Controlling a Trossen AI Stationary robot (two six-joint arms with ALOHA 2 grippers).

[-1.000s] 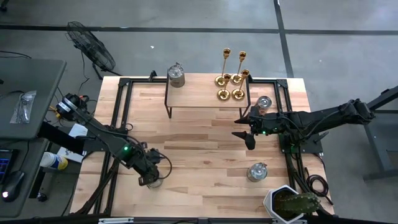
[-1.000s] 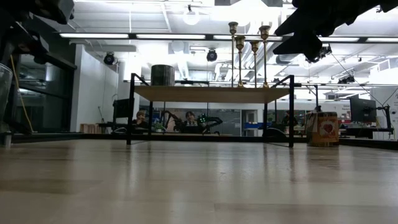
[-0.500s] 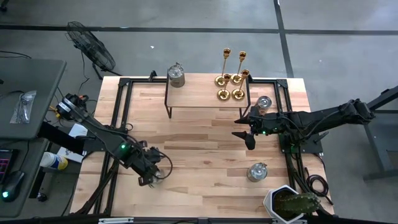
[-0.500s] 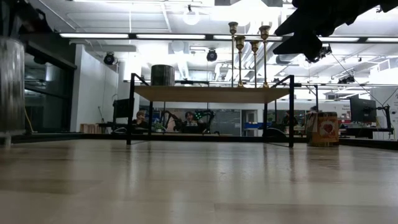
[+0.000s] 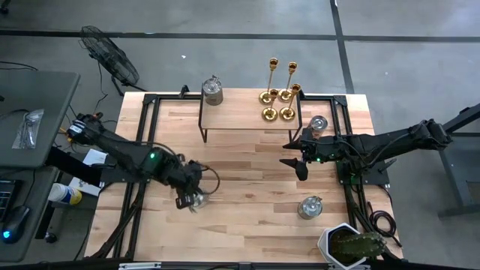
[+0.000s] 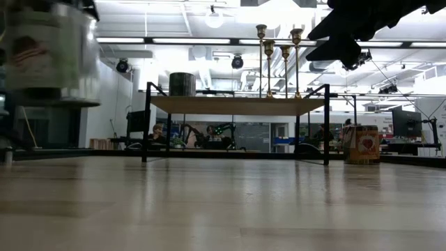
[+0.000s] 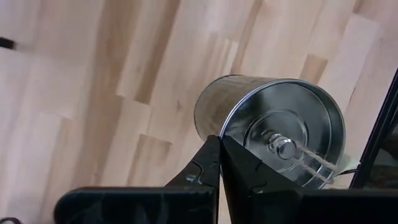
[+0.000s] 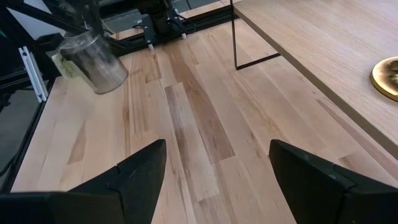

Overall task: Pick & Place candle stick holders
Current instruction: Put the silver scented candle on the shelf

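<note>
Several gold candle stick holders [image 5: 279, 94] stand on their round bases at the right end of a raised wooden shelf [image 5: 247, 120] by the table's far edge; in the low view the holders [image 6: 279, 42] rise above the shelf [image 6: 237, 104]. My left gripper [image 5: 189, 199] is over the table's near left part, shut on a silver-grey lidded jar [image 5: 198, 201], which hangs above the table in the low view [image 6: 49, 56]. My right gripper [image 5: 294, 154] waits open in the air right of the middle, near the shelf's right leg. My left gripper has its two fingers closed together at the rim of the jar's lid [image 7: 225, 134], coming steeply from above. What lies between the fingertips is hidden by the fingers themselves. The jar [image 8: 93, 59] is lifted clear of the table and hangs tilted below the gripper.
A second silver jar [image 5: 213, 91] stands on the shelf's left end. Two more jars [image 5: 319, 124] [image 5: 310, 206] stand along the table's right side, and a potted plant [image 5: 349, 244] is at the near right corner. Bare wood lies between the arms.
My left gripper has risen and swung toward the table's middle and a little toward the far edge, staying shut. The silver jar has gone with it, lifted clear of the table, and has come into the low view from the left.
</note>
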